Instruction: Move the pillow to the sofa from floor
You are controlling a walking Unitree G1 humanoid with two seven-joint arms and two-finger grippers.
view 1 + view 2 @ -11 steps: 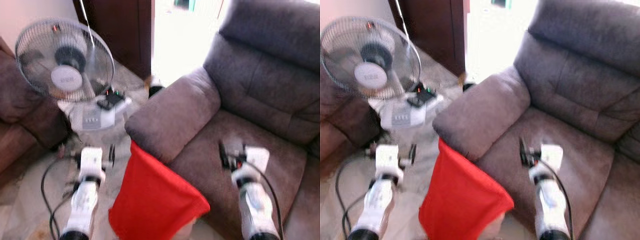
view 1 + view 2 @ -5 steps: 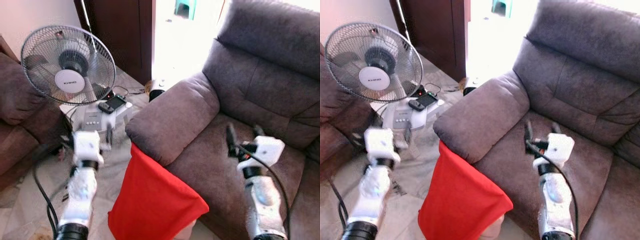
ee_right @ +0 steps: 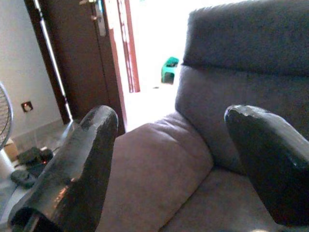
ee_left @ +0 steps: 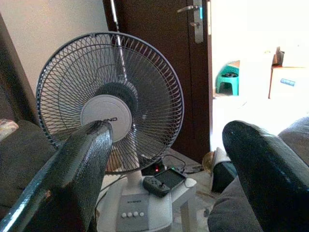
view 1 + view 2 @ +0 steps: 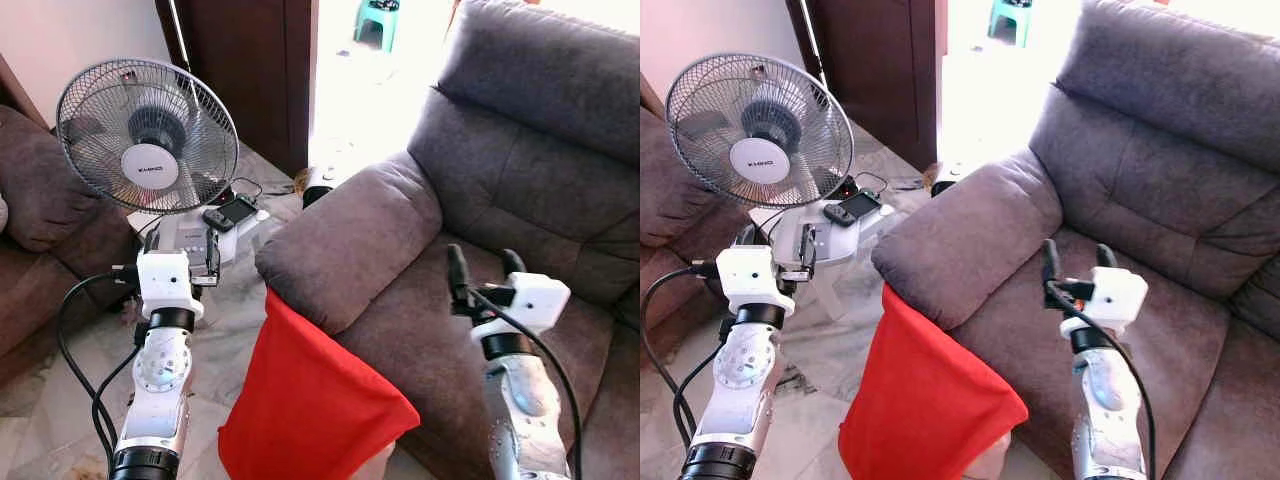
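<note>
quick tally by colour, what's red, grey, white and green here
red: 1, the pillow
grey: 2, the sofas
white: at least 4, the fan, the small table under it and my two arms
green: 1, the stool
total: at least 8

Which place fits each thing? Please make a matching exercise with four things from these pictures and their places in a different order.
Things:
1. red pillow
2. fan
3. right gripper
4. green stool

Places:
A. over the sofa seat
B. beyond the open doorway
C. leaning against the front of the sofa arm
D. beside the dark wooden door

Pairs: 1-C, 2-D, 3-A, 4-B
</note>
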